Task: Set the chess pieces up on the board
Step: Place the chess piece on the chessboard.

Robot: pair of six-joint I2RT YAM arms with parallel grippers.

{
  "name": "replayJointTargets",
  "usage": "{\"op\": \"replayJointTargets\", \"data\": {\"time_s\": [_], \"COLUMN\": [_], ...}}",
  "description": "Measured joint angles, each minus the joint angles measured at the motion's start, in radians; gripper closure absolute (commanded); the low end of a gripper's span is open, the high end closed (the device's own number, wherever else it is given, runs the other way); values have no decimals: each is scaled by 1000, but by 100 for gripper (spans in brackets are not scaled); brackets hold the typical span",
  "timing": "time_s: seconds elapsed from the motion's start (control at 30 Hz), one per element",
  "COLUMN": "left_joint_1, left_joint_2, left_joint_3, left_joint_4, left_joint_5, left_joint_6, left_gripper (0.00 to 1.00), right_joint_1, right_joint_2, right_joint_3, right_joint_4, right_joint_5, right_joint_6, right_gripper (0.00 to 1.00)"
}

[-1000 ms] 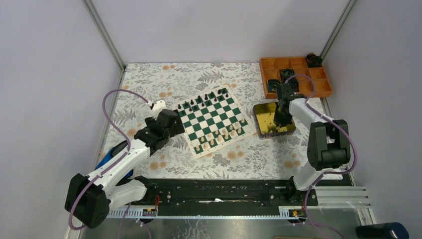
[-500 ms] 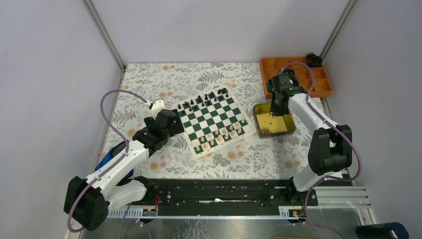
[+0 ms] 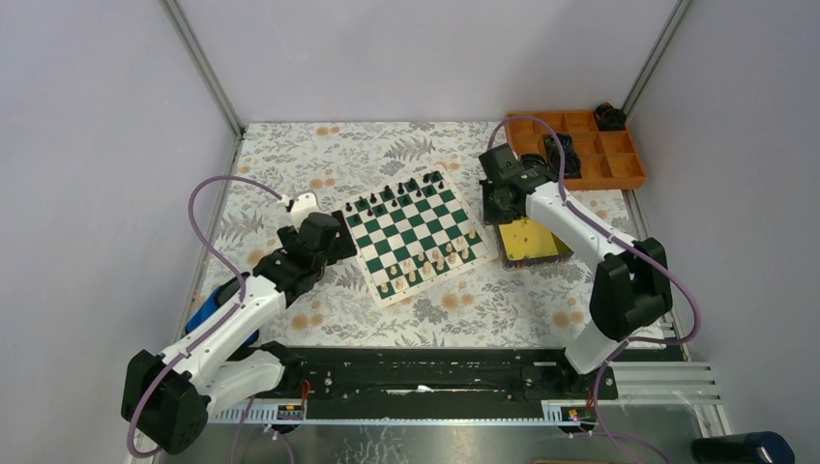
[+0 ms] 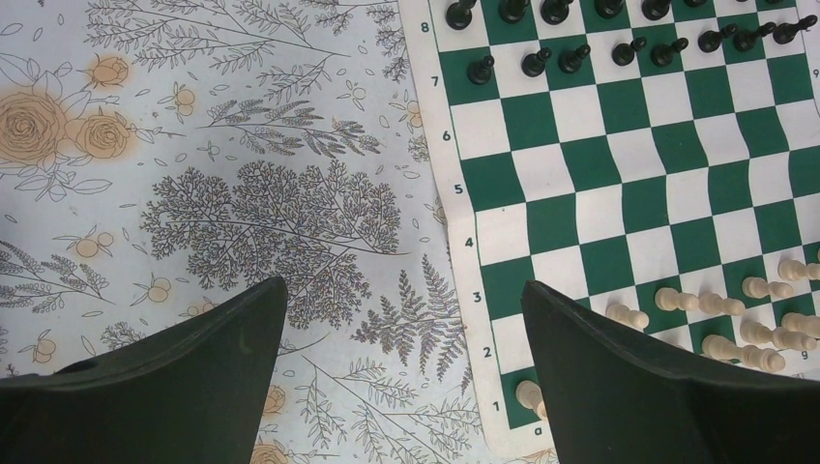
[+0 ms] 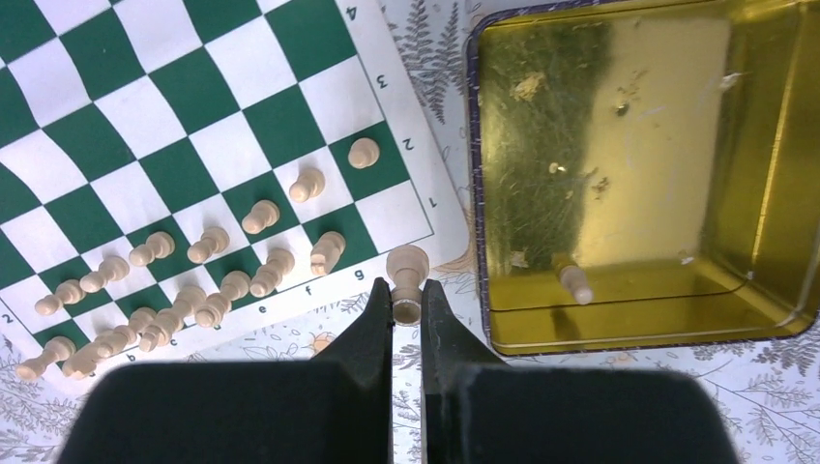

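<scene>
1. Pale grey walls close the cell. The table wears a smooth, matt cloth [image 3: 319, 145] printed with grey ferns and orange roses.
2. The board [image 3: 416, 235] lies flat on this cloth near the middle, turned at an angle. It is a thin mat of dark green and white squares, with a cream border that carries letters and numbers. In the wrist views its surface waves a little.
3. The black pieces [image 3: 387, 198] stand upright in two rows on the far side of the board. The cream pieces [image 3: 430, 263] fill two rows on the near side. All are small turned figures, the pawns with round heads.
4. The right gripper [image 5: 406, 290] has two narrow black fingers, and they are pressed on one cream figure, the held piece [image 5: 407, 269], at its head end. This piece is over the board's border at a corner. I cannot tell if it touches the mat.
5. The gold tin [image 5: 629, 145] is rectangular and shiny, with rounded corners and some specks inside. It sits just beside the board. One piece [image 5: 572, 278], also cream, stands upright in it.
6. The left gripper [image 4: 401, 290] has broad black fingers spread wide with nothing between them. It is above the cloth, beside the board's numbered edge.
7. The orange tray [image 3: 619, 182], divided in compartments, sits at the far right and holds black coiled cables [image 3: 571, 164].
</scene>
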Motion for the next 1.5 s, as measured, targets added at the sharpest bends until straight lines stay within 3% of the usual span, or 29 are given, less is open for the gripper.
{"op": "replayJointTargets", "data": {"time_s": [1.5], "left_joint_1": [0], "left_joint_2": [70], "left_joint_3": [0], "left_joint_4": [1], "left_joint_5": [-11], "left_joint_6": [0], "left_gripper": [1], "right_joint_1": [30], "right_joint_2": [185], "right_joint_3": [-50], "right_joint_4": [116], "right_joint_5": [-76], "right_joint_6": [16], "right_gripper": [100]}}
